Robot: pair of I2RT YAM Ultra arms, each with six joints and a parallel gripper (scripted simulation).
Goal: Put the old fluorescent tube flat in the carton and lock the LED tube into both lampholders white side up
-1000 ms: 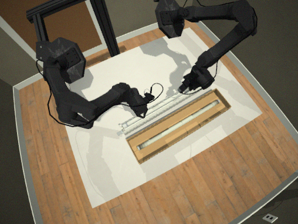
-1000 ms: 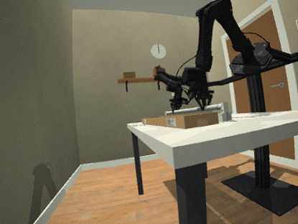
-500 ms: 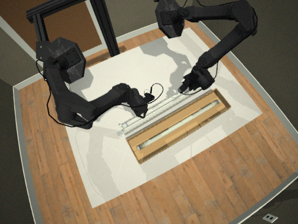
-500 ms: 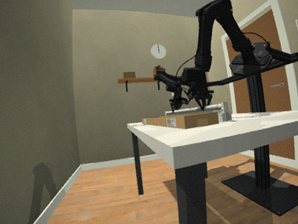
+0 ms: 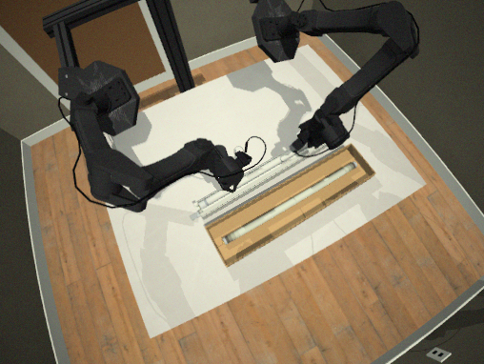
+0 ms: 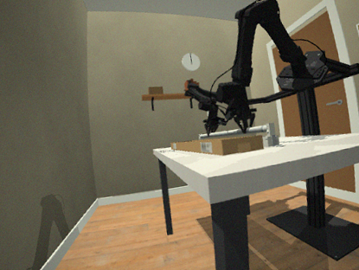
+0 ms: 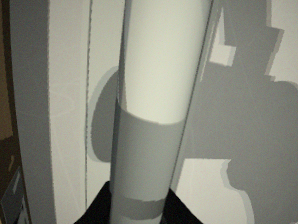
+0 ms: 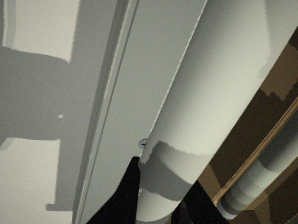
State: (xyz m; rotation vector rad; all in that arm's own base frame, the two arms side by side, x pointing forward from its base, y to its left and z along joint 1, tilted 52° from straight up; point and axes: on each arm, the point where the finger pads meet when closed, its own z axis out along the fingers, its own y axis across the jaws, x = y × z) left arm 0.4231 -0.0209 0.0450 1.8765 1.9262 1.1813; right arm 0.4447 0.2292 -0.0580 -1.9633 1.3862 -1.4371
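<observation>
From left to right in the top view, the LED tube [image 5: 264,169] [image 6: 258,129] [image 7: 160,65] [image 8: 215,90], along the light fixture [image 5: 248,192] [image 8: 135,100], is clamped by the right gripper [image 5: 231,188] [image 6: 211,131] [image 8: 158,171], then the left gripper [image 5: 297,147] [image 6: 245,129] [image 7: 135,191]; the fluorescent tube [image 5: 291,202] [image 8: 280,155] is held in the carton [image 5: 228,263] [image 6: 243,144].
</observation>
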